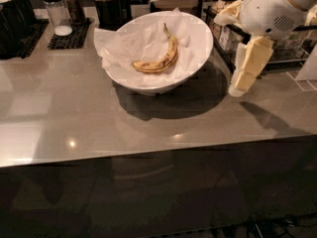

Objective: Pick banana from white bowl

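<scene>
Banana [157, 58] lies in white bowl [204, 53]; end effector [239, 85] hangs just right of its rim over the table [148, 128], holding nothing, fully open.

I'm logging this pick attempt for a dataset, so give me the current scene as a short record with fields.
banana: lying curved inside the white bowl, on crinkled paper, untouched
white bowl: on the grey counter, centre rear
gripper: right of the bowl, outside it, pointing down well above the counter, holding nothing
wire basket: right rear, behind the gripper
shakers: left rear, on a black mat
</scene>
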Robot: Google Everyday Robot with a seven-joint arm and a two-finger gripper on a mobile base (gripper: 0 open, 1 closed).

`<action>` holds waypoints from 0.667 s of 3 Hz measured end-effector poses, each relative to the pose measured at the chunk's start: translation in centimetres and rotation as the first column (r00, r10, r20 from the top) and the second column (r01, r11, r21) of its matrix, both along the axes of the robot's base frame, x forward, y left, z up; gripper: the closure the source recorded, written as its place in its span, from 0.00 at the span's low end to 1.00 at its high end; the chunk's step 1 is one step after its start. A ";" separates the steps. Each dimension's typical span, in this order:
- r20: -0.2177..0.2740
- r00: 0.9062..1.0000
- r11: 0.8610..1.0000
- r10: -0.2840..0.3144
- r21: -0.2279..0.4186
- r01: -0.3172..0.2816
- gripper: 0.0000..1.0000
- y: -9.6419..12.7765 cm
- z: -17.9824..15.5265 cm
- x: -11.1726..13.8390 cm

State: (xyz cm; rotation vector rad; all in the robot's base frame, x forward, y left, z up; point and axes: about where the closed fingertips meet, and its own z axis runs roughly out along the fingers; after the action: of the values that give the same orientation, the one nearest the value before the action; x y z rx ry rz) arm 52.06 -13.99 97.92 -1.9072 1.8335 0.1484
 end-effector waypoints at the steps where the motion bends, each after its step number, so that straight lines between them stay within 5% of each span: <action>1: -0.022 0.996 0.995 0.085 0.048 -0.084 0.00 3.7 -1.6 3.6; 2: -0.023 0.996 0.994 0.091 0.054 -0.090 0.00 4.2 -1.9 4.1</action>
State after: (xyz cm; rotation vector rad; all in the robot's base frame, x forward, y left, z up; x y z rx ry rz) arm 56.18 -9.80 96.06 -1.9614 1.7424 0.2498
